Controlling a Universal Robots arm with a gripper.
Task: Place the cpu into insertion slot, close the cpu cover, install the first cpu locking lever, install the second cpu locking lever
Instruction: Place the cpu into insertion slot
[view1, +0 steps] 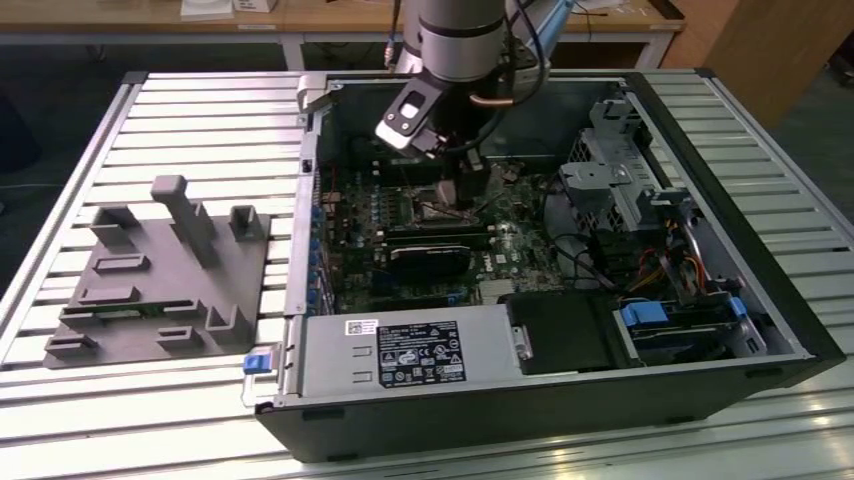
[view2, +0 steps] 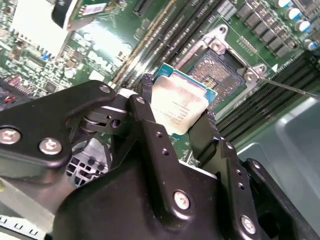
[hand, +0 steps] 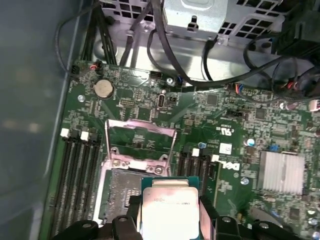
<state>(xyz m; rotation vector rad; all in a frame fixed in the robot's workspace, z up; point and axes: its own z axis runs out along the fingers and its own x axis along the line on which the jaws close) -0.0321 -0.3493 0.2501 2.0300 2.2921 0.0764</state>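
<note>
Cpu (view2: 182, 106) clamped in end effector (view2: 178, 101) above bare insertion slot (view2: 220, 70); cpu cover (hand: 141, 125) raised, first wrist view.

Insertion slot (hand: 122, 192) lies open between raised cpu cover (hand: 142, 126) and memory slots (hand: 75, 180).

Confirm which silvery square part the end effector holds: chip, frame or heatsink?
The cpu: solid metal top, gripped by the end effector. The cpu cover is a cut-out frame open beside the insertion slot; the finned heatsink sits on the board.

Gripper (view2: 178, 99) (arm angled downward) pinches the cpu (view2: 182, 105).
</note>
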